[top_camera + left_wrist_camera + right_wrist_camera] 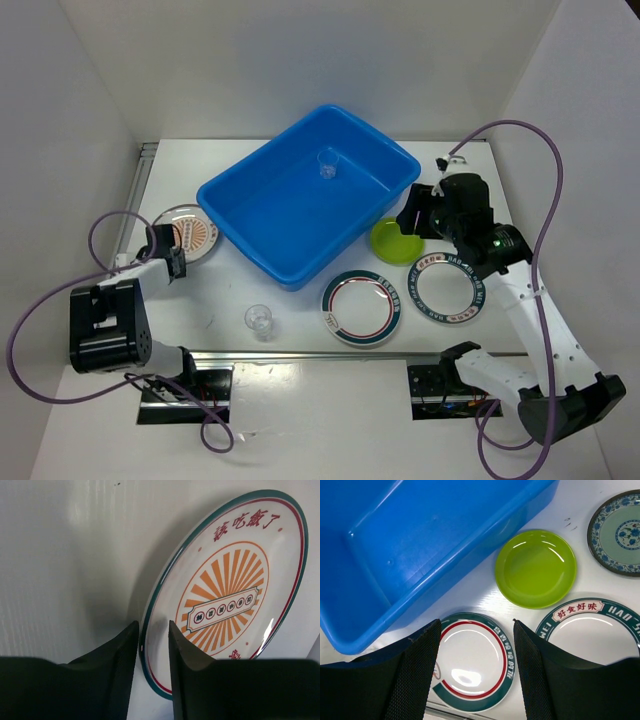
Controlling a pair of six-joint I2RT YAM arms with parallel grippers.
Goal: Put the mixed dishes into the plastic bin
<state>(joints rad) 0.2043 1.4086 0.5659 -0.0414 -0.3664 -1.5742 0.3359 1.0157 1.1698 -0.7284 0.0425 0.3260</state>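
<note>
Fingers of the left gripper (152, 630) straddle the rim of the orange-sunburst plate (225, 605), one outside it and one over its face, with only a narrow gap between them. Whether they pinch the rim I cannot tell. The plate lies by the tabletop's left edge, so the left arm is nearer, and the blue bin (290, 210) sits just to the plate's right. One clear cup (327, 167) stands inside the bin. The right gripper (476, 625) hangs partly open, empty.
</note>
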